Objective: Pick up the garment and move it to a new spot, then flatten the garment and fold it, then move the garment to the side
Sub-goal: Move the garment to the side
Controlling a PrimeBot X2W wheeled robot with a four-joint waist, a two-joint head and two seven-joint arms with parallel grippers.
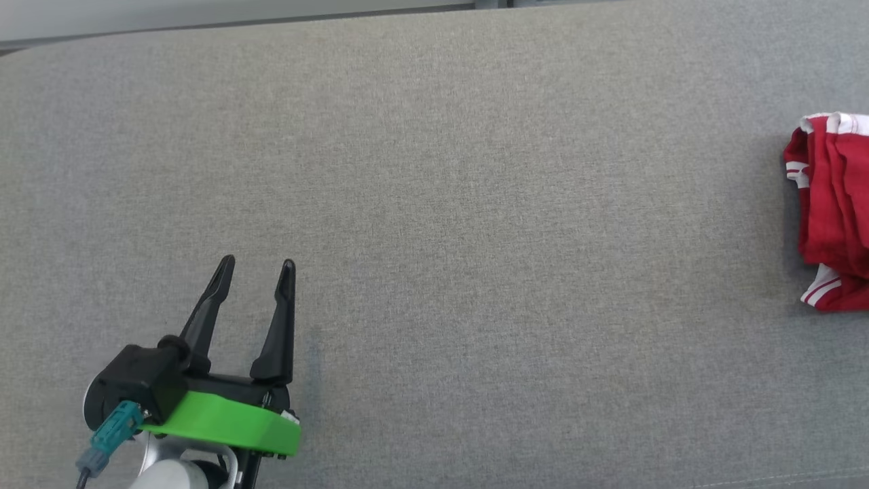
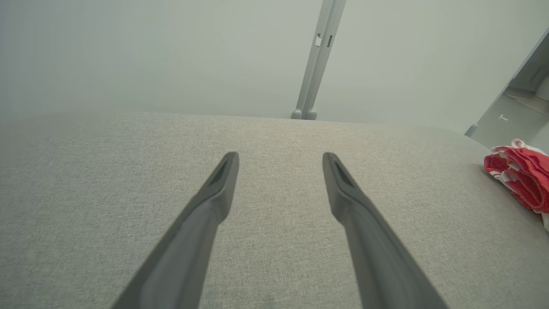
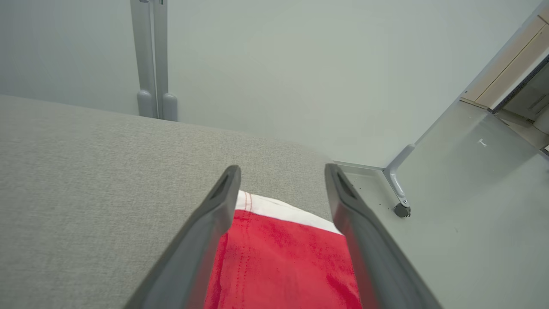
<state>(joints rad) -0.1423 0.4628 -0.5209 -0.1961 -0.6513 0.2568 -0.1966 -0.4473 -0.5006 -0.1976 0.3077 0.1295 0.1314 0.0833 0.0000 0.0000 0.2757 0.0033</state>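
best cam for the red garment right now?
Head view: the garment shows its folded outline and white stripes on the grey surface, though the right edge crops it. Left wrist view catches the garment small at the far right. Right wrist view is a close-up of its cloth between the right gripper's open fingers.

A wide surface (image 1: 475, 204) covered in grey woven cloth is seen, flat and smooth. Directly on it is laid a red garment (image 1: 831, 210) with white stripes and a white hem, gathered into a folded bundle. It is placed well apart from the fingers of the left gripper (image 1: 258, 261), far off to their right, near the surface's end. Bare grey cloth is found between those fingers and ahead of their tips. In the right wrist view the garment is seen between and below the fingers of the right gripper (image 3: 282, 167), its white hem just short of their tips and the surface's rounded corner just beyond.
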